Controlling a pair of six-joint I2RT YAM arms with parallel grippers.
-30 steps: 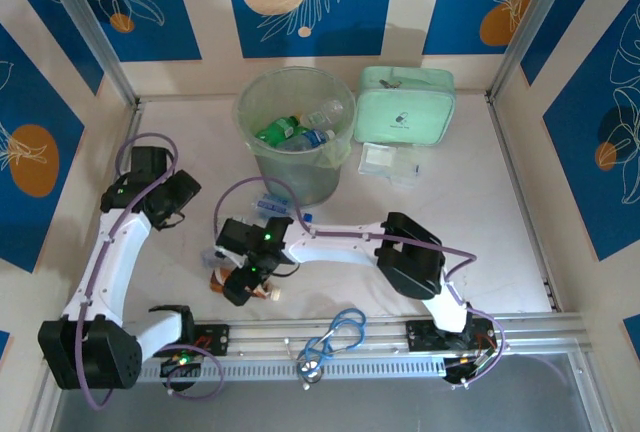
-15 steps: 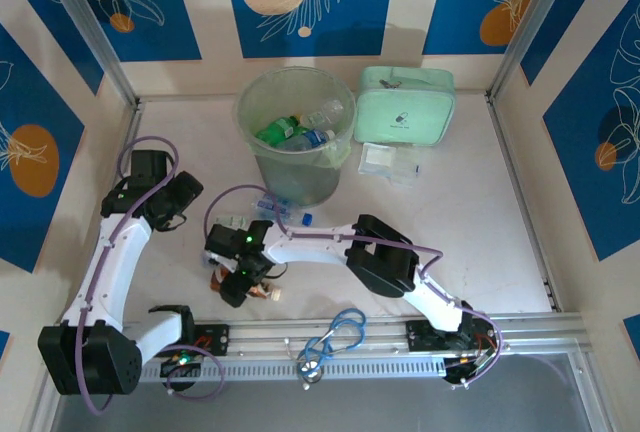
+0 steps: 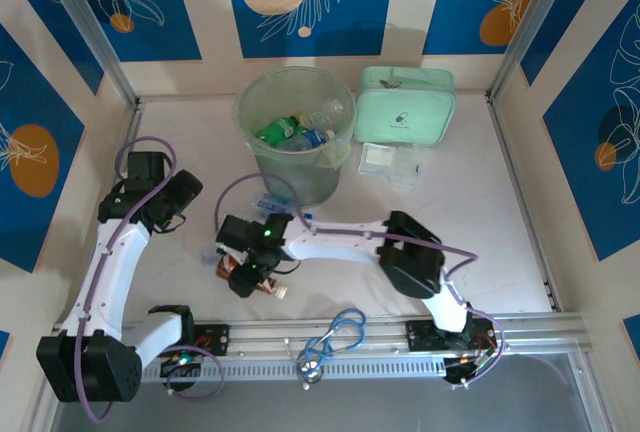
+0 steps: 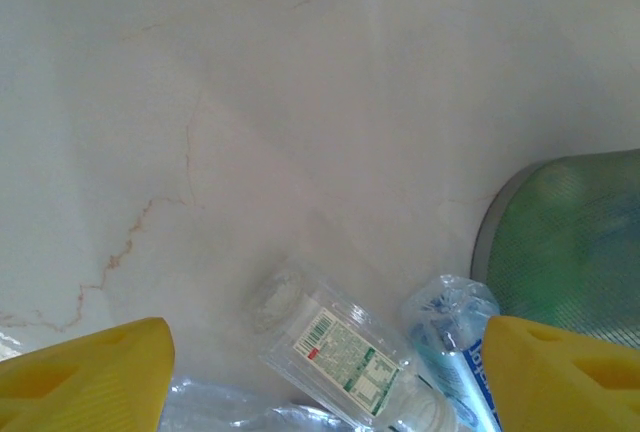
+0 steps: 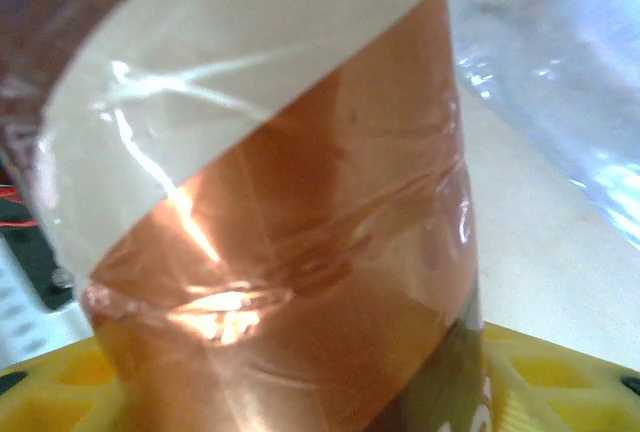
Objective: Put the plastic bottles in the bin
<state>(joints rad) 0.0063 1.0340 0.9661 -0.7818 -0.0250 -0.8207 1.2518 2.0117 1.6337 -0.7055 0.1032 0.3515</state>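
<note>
From the overhead camera I look down on a pale marbled worktop [image 3: 480, 222] walled by blue and cream floral panels. The bin [image 3: 247, 117], a tall translucent pale-green wastebasket, stands upright at the far middle. Several plastic bottles [image 3: 290, 133] lie inside it, green ones and clear ones with blue. Just right of the bin lies a flat mint-green zip case [image 3: 405, 102], and in front of that case a small clear packet [image 3: 390, 162]. At the near foot of the bin a clear bottle with a blue label [image 3: 272, 202] lies on the worktop. The right arm reaches across to the left of centre, and the right gripper [image 3: 243, 280] points down over a brown-orange bottle [image 3: 268, 289] lying on its side, pale cap toward the right. In the right wrist camera that bottle, with a cream band across its upper part, sits between the yellow fingers [image 5: 560, 377], very close to the lens. The jaws stand around it, but I cannot tell whether they press on it. The left gripper [image 3: 180, 200] hangs over the left side of the worktop, apart from the bin. Its wrist camera shows the yellow fingertips [image 4: 85, 372] wide apart, gripping nothing. Beneath them lie a clear bottle with a white barcode label [image 4: 345, 352] and a crumpled blue-labelled bottle [image 4: 455, 337], the latter just beside the bin's wall. A blue cord loop [image 3: 345, 330] lies at the near edge between the two arm bases.
</note>
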